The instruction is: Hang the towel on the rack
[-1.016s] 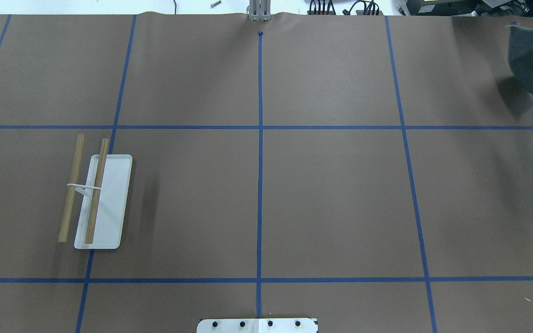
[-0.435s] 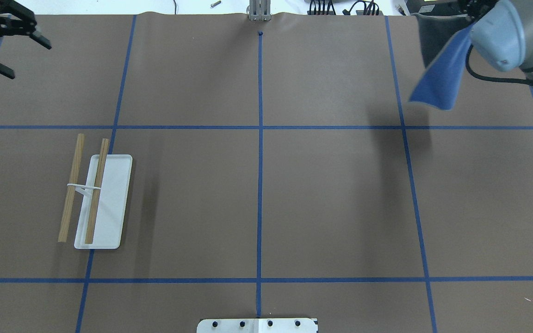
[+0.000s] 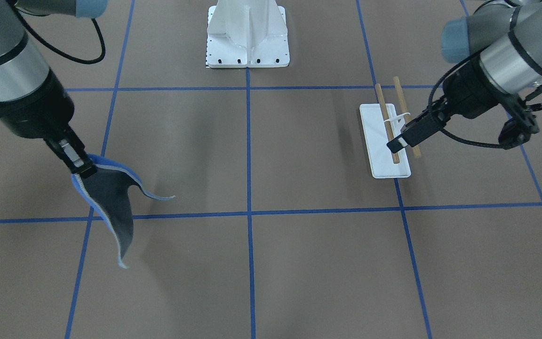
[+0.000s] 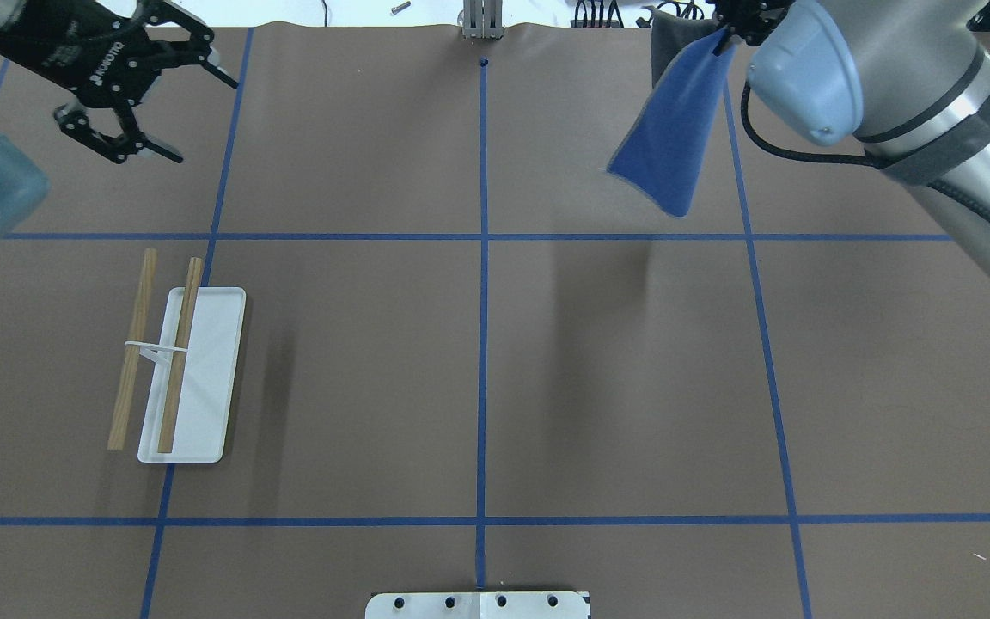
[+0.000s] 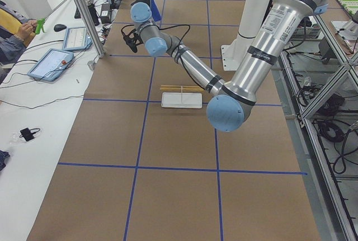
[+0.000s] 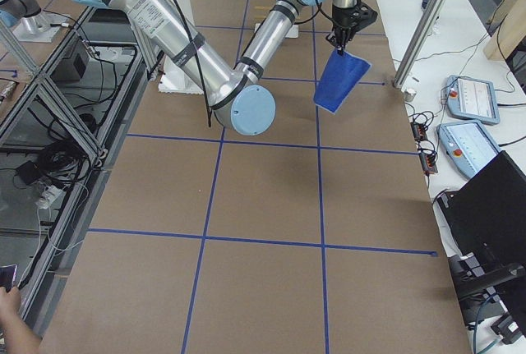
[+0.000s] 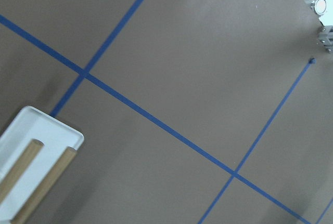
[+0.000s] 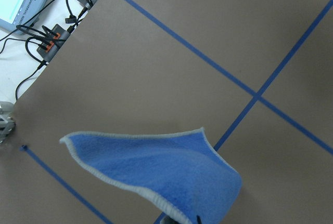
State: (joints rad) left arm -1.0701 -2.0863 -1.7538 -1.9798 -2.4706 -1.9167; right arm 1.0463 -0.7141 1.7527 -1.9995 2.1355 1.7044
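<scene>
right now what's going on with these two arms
The right gripper pinches one edge of the small blue and dark grey cloth towel, which hangs in the air clear of the brown table. The left gripper hovers open and empty on the other side. The rack, a flat white base with two wooden dowels, stands there bare, so the towel is not yet hung.

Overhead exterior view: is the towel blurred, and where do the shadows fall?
Overhead exterior: towel edges look sharp, with a broad soft shadow on the table nearer the robot; the rack throws a faint shadow toward the centre line. Right wrist view: towel in focus, no glare.
</scene>
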